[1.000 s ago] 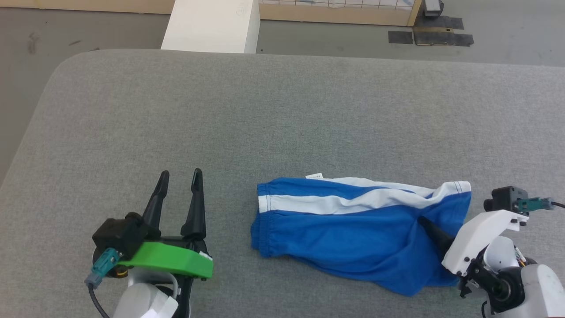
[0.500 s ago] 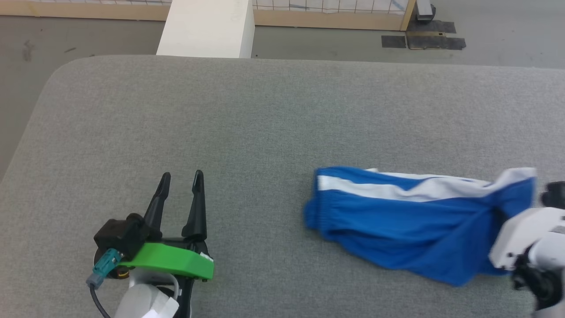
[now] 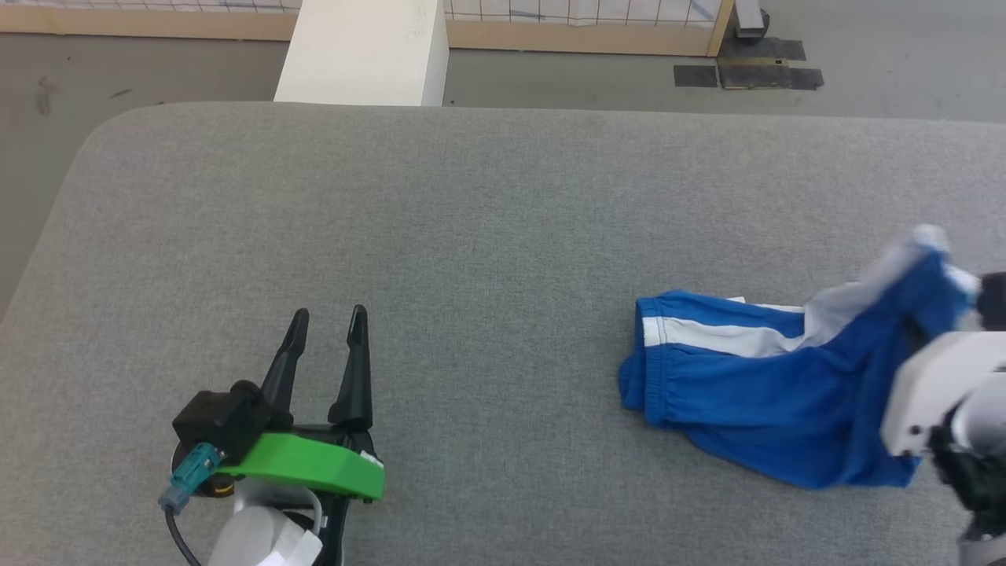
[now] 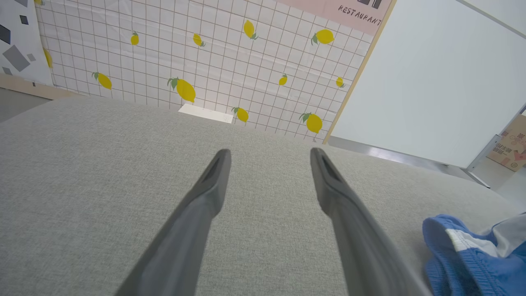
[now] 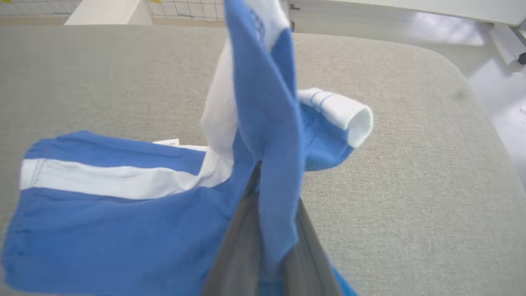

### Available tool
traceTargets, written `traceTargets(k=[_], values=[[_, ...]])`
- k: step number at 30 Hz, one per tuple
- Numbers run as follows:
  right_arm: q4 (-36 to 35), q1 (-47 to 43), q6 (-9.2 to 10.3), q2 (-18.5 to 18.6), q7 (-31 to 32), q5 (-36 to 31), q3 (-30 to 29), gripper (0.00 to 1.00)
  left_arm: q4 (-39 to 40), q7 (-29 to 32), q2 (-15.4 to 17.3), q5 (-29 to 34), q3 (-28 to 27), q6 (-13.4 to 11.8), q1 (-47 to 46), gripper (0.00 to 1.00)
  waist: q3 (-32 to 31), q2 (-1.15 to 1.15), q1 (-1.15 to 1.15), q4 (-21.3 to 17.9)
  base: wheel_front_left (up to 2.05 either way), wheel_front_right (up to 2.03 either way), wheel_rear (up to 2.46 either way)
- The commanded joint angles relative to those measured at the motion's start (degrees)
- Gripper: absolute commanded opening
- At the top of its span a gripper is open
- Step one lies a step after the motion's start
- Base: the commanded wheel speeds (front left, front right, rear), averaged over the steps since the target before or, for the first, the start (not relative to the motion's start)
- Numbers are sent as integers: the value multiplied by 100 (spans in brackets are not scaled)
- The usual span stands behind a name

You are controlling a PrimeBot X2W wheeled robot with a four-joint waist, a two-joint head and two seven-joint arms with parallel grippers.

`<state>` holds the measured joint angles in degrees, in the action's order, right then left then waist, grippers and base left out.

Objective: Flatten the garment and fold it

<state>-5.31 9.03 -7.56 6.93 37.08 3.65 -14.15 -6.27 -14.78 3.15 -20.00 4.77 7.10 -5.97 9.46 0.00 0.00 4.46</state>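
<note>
Seen from my remote station, the garment (image 3: 754,385), bright blue shorts with a white side stripe (image 3: 723,336), sits at about 3 to 4 o'clock in the head view, on the grey padded table (image 3: 471,196). Its gathered waistband (image 3: 640,369) lies flat and faces 9 o'clock. The leg end rises off the cloth surface toward 2 o'clock, blurred at its top.

In the right wrist view, the right gripper (image 5: 259,176) is clamped on a fold of blue fabric, with both dark fingers (image 5: 236,250) pressed against the pinched cloth. A white-trimmed hem (image 5: 349,115) curls into an open tube at 2 o'clock from the pinch. A small white tag (image 5: 166,142) peeks out above the stripe at 10 o'clock.

The left gripper (image 3: 328,313) is at 7 o'clock in the head view, well apart from the shorts. Its fingers are spread with nothing between them, and the tips point to 12 o'clock. From its own wrist camera, the waistband edge shows at 4 o'clock, and a lemon-print wall (image 4: 185,88) stands beyond the table at 12 o'clock. A white block (image 3: 361,51) stands past the far table edge at 11 o'clock in the head view.
</note>
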Motion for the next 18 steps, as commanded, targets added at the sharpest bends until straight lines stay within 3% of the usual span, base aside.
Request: traceTargets(k=[1,8,11,18], values=[[-248,-92,8,-39,162,90,247,0,-9,-21,-26,-4,17,37,36,100,-5,0,0,12,0,0,0],[-1038,-95,8,55,859,310,1697,0,-10,-22,-27,-24,77,38,-30,100,52,0,0,108,0,0,0],[-665,154,8,66,987,319,2256,0,-13,-22,-27,-49,124,38,-72,100,134,0,0,189,0,0,0],[508,647,8,-39,893,277,2677,0,-12,-22,-27,-106,183,38,-158,100,264,0,0,336,0,0,0]])
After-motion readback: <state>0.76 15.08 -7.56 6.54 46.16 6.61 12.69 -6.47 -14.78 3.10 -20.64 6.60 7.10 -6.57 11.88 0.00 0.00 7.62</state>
